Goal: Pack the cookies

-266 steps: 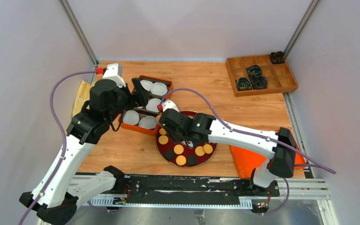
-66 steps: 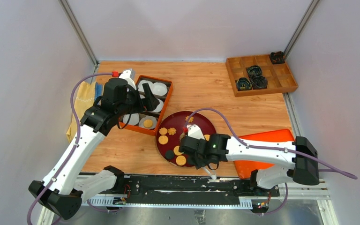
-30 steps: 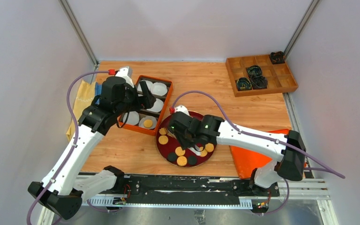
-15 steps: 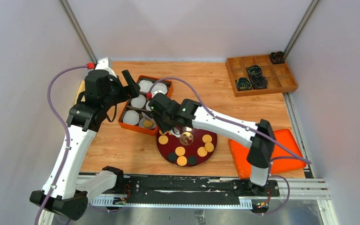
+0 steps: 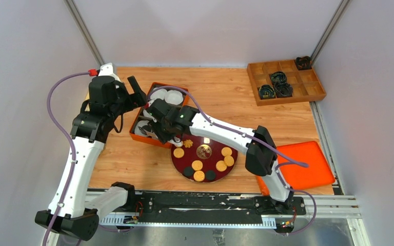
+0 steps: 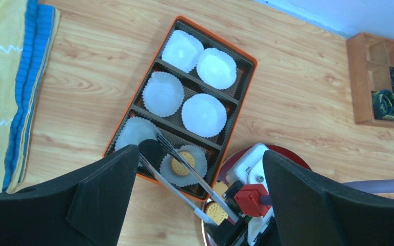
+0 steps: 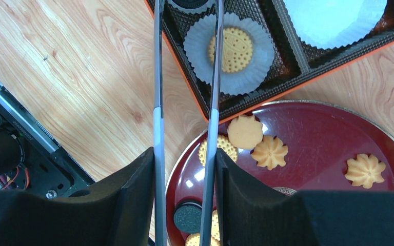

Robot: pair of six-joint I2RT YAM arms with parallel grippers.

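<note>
Pale walls close in a wooden table (image 5: 220, 100). Most cookies (image 5: 197, 165) lie on a dark red plate (image 5: 191, 155): flat golden rounds, black rounds and a few golden flowers (image 7: 269, 152). One patterned golden disc (image 7: 236, 48) sits in a paper cup (image 7: 197, 48) in the orange box (image 6: 247, 60). The right gripper (image 7: 184, 154) is clamped on metal tongs (image 7: 157, 77), whose tips straddle a black cookie (image 6: 151, 150) over the neighbouring cup. The left gripper (image 6: 199, 152) hangs spread wide, holding nothing.
</note>
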